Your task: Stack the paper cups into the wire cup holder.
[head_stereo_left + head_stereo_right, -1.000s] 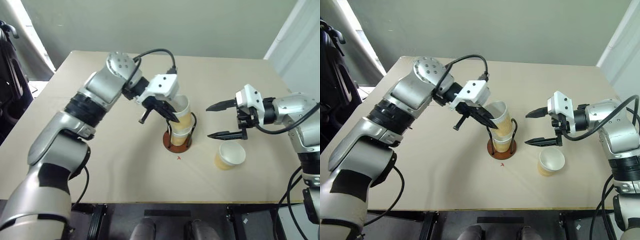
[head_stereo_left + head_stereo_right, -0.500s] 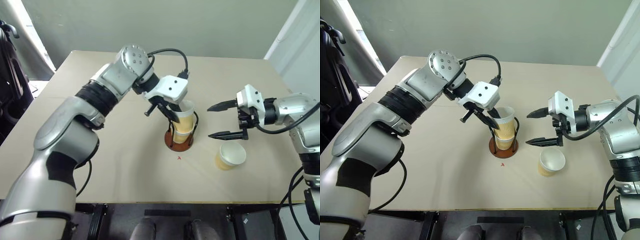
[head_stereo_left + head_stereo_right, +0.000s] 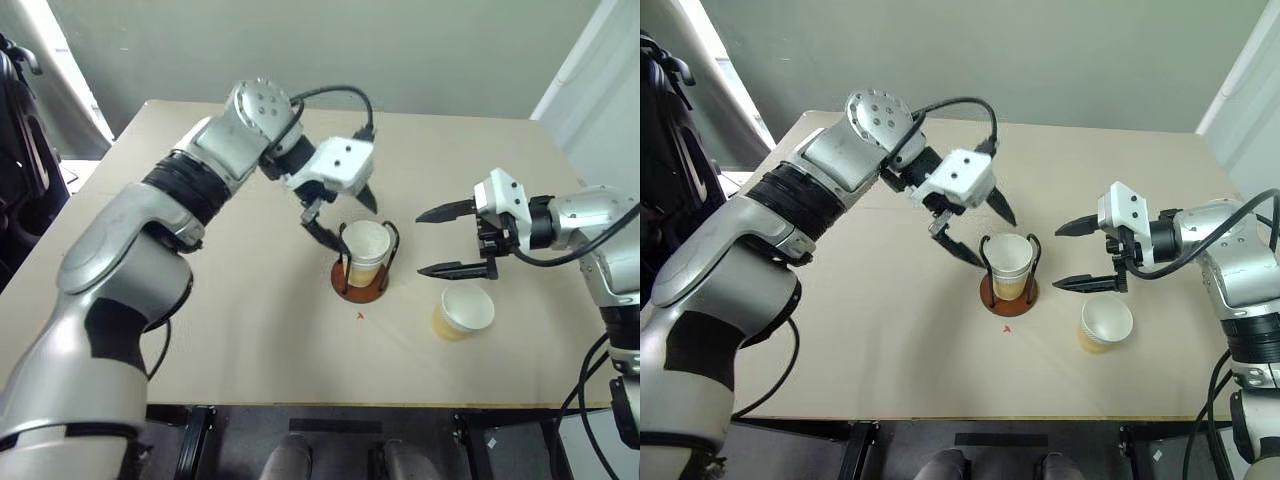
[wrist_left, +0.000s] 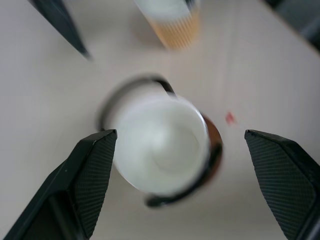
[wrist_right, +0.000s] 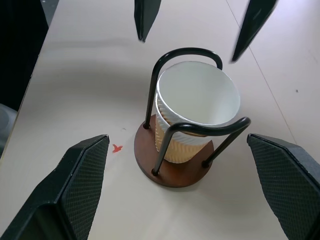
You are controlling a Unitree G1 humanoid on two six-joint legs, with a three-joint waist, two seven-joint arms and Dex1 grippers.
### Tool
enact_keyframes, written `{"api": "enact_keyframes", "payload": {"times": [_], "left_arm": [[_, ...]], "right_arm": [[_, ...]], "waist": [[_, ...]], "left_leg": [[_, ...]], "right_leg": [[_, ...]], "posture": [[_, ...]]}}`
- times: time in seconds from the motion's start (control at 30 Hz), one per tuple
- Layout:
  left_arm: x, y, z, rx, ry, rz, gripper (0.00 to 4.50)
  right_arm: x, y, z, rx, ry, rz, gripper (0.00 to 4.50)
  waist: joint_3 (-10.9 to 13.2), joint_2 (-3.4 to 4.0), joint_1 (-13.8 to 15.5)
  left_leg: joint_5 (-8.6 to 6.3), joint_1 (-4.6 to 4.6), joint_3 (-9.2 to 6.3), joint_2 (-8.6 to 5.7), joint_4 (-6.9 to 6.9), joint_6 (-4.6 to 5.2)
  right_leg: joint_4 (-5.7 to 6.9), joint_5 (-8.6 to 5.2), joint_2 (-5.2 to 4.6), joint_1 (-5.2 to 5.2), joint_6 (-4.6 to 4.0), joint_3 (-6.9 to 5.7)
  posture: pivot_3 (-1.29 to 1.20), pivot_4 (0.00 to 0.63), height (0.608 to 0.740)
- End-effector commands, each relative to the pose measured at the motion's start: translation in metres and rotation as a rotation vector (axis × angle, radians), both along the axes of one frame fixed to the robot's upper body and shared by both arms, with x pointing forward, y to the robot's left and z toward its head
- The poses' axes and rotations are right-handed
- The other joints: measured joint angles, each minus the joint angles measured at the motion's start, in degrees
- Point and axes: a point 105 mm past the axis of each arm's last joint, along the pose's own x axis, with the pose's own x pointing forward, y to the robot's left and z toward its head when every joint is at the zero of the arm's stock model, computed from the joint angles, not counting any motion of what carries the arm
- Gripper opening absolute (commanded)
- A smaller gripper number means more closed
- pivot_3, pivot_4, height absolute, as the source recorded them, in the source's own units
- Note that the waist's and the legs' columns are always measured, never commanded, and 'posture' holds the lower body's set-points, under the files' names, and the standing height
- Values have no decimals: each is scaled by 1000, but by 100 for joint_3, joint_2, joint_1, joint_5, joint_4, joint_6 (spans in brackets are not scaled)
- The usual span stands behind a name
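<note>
Pale yellow-tan paper cups (image 3: 1008, 262), two nested upright, sit inside the black-wire, reddish-brown-based cup holder (image 3: 1008, 291) mid-table. Third cup (image 3: 1104, 324) stands on the beige table (image 3: 890, 340) nearby. Left gripper (image 3: 980, 232) spread open above the stack; right gripper (image 3: 1072, 256) open, empty.
</note>
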Motion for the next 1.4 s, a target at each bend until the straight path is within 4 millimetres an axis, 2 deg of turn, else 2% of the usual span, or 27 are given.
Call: {"api": "enact_keyframes", "payload": {"times": [0.03, 0.23, 0.43, 0.63, 0.73, 0.97, 1.17, 1.3, 1.4], "left_arm": [[-1, 8, 21, -143, 47, 19, 4475], [-12, 26, 36, -313, 161, 65, 4475], [-32, 49, 31, -359, 235, 115, 4475], [-32, 60, 30, -395, 245, 182, 4475], [-31, 61, 27, -399, 250, 192, 4475], [-32, 59, 26, -403, 260, 194, 4475], [-32, 61, 27, -407, 258, 203, 4475], [-32, 64, 26, -409, 253, 214, 4475], [-32, 66, 24, -405, 250, 224, 4500]], "right_arm": [[-2, -7, 13, 13, -26, -66, 4500], [-10, -11, 12, 15, 23, -131, 4500], [-39, -14, 8, -11, 92, -144, 4500], [-60, -16, 0, -46, 162, -144, 4500], [-67, -18, -13, -106, 174, -142, 4500], [-66, -32, -46, -279, 134, -141, 4500], [-59, -43, -72, -414, 85, -121, 4500], [-50, -44, -88, -442, 80, -123, 4500], [-43, -42, -91, -420, 79, -135, 3902]], "waist": [[0, 0, -2], [1, 1, -7], [1, 2, -2], [1, 1, -6], [1, 1, -11], [1, 1, -28], [1, 1, -39], [1, 1, -42], [1, 1, -49]], "left_leg": [[0, 0, 6, 1, 1, 0], [0, 0, 29, 2, 5, 0], [0, 0, 32, 1, 6, 0], [0, 26, 5, 0, 14, 1], [-1, 48, 4, -1, 11, 2], [-5, 53, 2, 0, 12, 10], [-8, 54, 2, 0, 12, 15], [-9, 54, 3, 0, 12, 16], [-9, 54, 3, 0, 13, 17]], "right_leg": [[0, 0, 0, 0, 0, 0], [1, 0, 5, -1, 1, -1], [-2, -2, 6, -1, 4, 0], [-4, -2, 1, 18, 12, 13], [-10, -6, 1, 32, 16, 15], [-5, -7, -1, 36, 18, 18], [-2, -6, -3, 36, 19, 19], [-2, -5, -3, 37, 20, 19], [-4, -5, -3, 37, 21, 19]], "posture": [[0, 150, 740], [0, 150, 740], [0, 150, 740], [0, 150, 740], [0, 150, 740], [0, 150, 740], [0, 150, 740], [0, 150, 740], [0, 150, 740]]}}
